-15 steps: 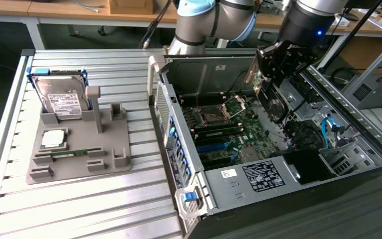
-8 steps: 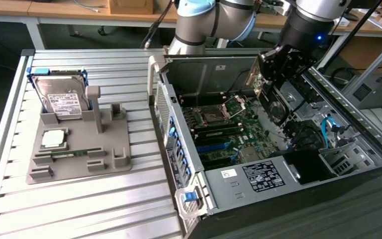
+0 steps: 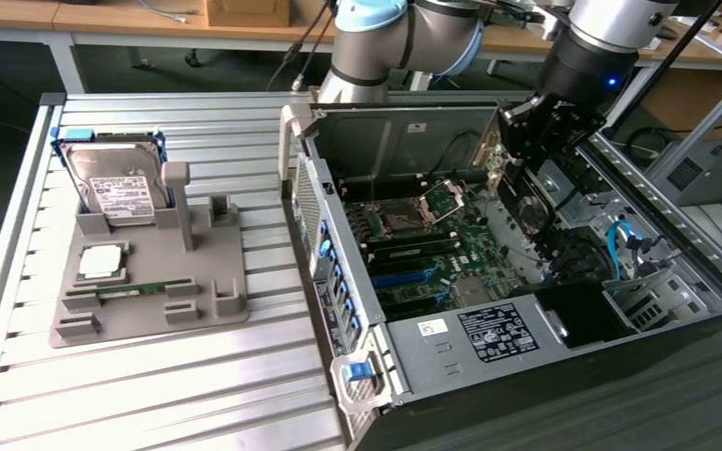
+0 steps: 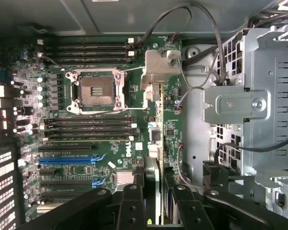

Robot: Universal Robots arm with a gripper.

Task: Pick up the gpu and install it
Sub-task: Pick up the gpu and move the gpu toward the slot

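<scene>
1. Claw (image 3: 511, 150) (image 4: 156, 187): partly closed and clenched on the gpu. It hangs from the arm over the opened computer case (image 3: 399, 371), toward the exterior view's right.
2. Fingers (image 4: 133, 199): two dark fingers, one on each flat face of the card, which is pinched between them.
3. Gpu (image 3: 496, 164) (image 4: 156, 136): a thin green card held on edge, inside the case opening. In the wrist view it appears edge-on, running away from the claw above the motherboard (image 3: 431, 268) (image 4: 110, 143). Whether its lower edge touches the board cannot be told.
4. Silver bracket (image 4: 158, 67): the metal end of the card, at the end farthest from the claw.
5. CPU socket (image 3: 401, 221) (image 4: 97, 91): open, on the motherboard, just beside the line of the held card.
6. Drive cage (image 4: 259, 105): grey perforated metal on the other side of the card from the socket.
7. Grey holder (image 3: 148, 315): rests on the slatted tabletop (image 3: 211, 395), well apart from the claw, at the exterior view's left.
8. Hard drive (image 3: 117, 183): silver with a white label, standing tilted at the holder's far end.
9. Processor chip (image 3: 101, 261): lies flat on the holder, near the drive.
10. Memory stick (image 3: 135, 289): narrow and green, standing on its long edge in the holder just beside the chip.
</scene>
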